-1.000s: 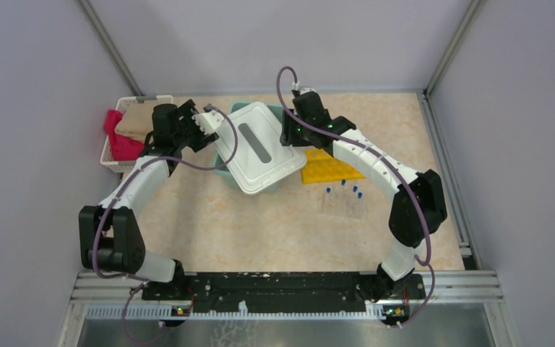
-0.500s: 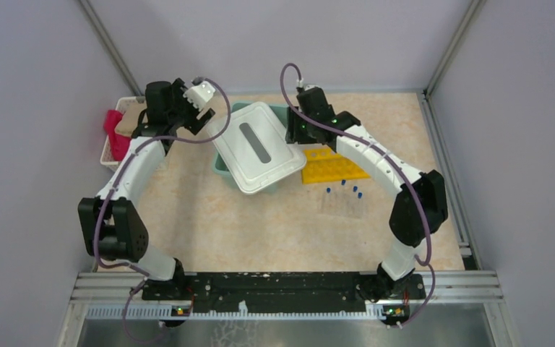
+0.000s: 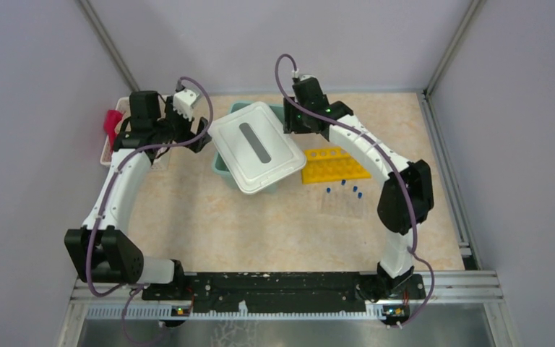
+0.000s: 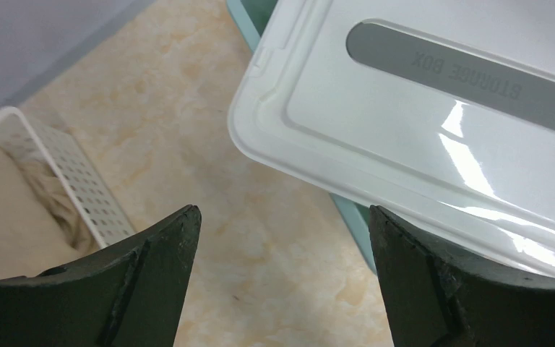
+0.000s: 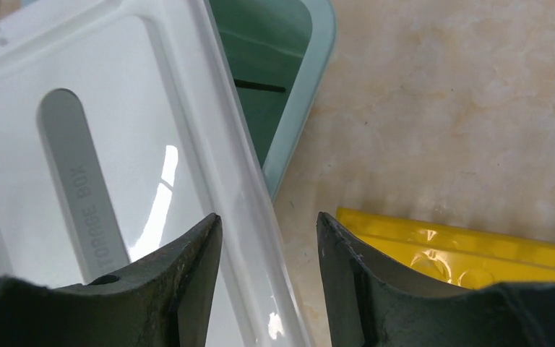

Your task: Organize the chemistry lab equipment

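Two grippers flank the skewed lid (image 3: 256, 148) on the box (image 3: 220, 168), left gripper (image 4: 282, 217) wide open, right gripper (image 5: 269, 220) half open, both empty; lid likely needs lifting aside, rack (image 3: 332, 165) and tubes (image 3: 343, 189) waiting just right.

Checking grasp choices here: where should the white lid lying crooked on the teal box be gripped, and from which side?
Grip the white lid by its rim at the left corner that overhangs the teal box: a finger can likely slip beneath there. Come in level from the left, where the open left tool is. The flat top gives nothing to pinch.
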